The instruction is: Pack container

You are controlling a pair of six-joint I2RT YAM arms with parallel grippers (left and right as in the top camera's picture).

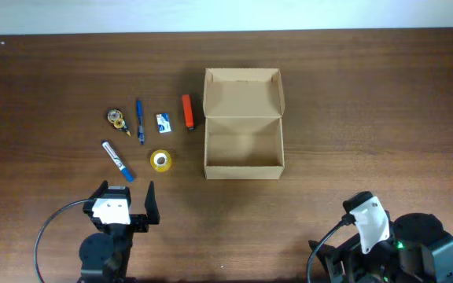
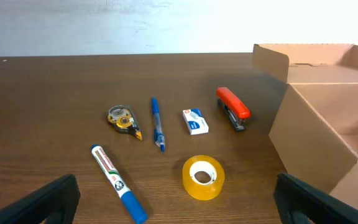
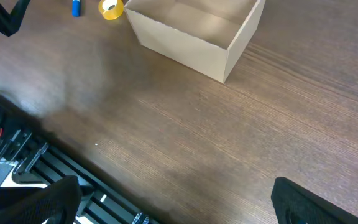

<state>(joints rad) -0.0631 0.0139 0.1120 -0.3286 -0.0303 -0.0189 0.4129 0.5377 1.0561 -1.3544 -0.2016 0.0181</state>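
Left gripper: jaws spread wide, empty, at the near side of the wooden table. Ahead and a little to the right, a yellow tape roll. Ahead to the left, a white marker with a blue cap, lying at a slant. Farther ahead in a loose row, left to right: correction tape dispenser, blue pen, small white-and-blue staple box, red stapler.

Ahead and to the right, well apart from the fingers: the container, a tan cardboard box, upright, open and empty, with its hinged lid flap folded back on the far side. Stapler near its left wall, apart from it.

Right gripper: likewise spread wide and empty, by the table's front edge. Container ahead and to the left of it, well apart.
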